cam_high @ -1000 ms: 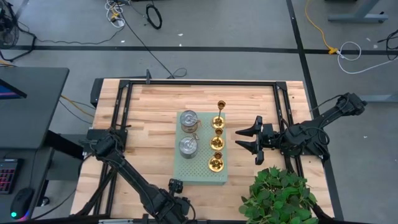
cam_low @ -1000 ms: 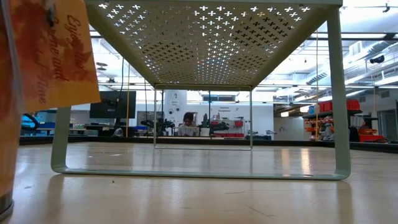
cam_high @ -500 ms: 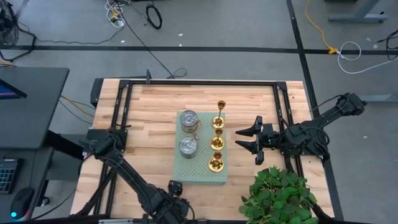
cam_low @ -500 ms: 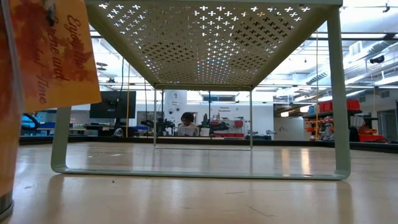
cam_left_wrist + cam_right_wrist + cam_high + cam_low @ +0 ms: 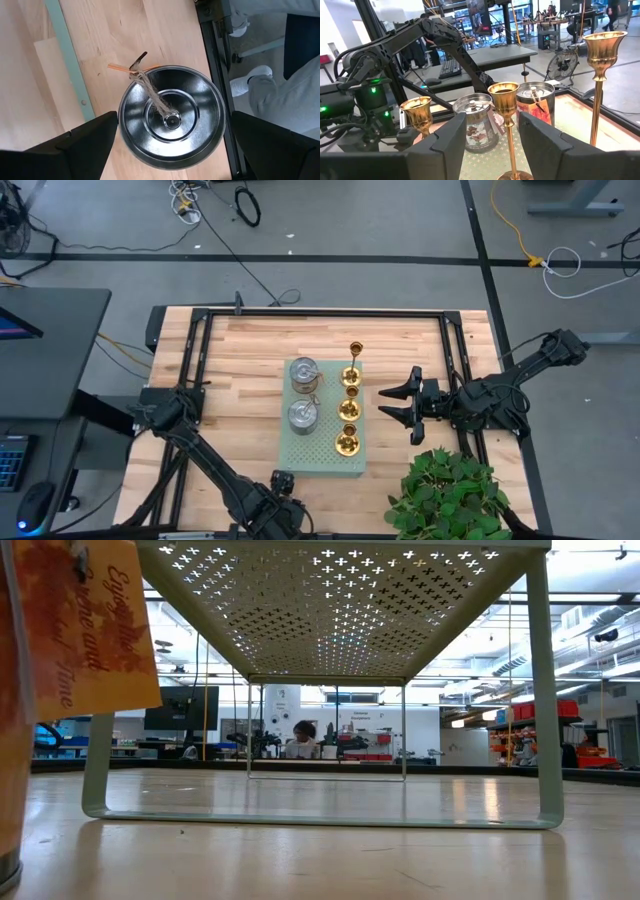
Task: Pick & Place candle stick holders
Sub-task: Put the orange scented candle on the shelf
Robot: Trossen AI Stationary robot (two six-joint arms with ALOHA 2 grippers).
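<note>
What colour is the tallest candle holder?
Shiny gold; the tallest candle holder shows best in the right wrist view.

Beyond the right gripper's (image 5: 398, 406) spread fingers (image 5: 392, 392), the board (image 5: 322, 455) carries three brass holders (image 5: 347, 409) nearest, two tins (image 5: 303, 394) behind; a third tin (image 5: 171, 116) sits between the left fingers (image 5: 85, 145).

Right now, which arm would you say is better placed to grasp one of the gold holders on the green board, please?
Probably the right: its open gripper faces the gold holders from beside the green board. The left gripper hangs over a silver tin off the board.
</note>
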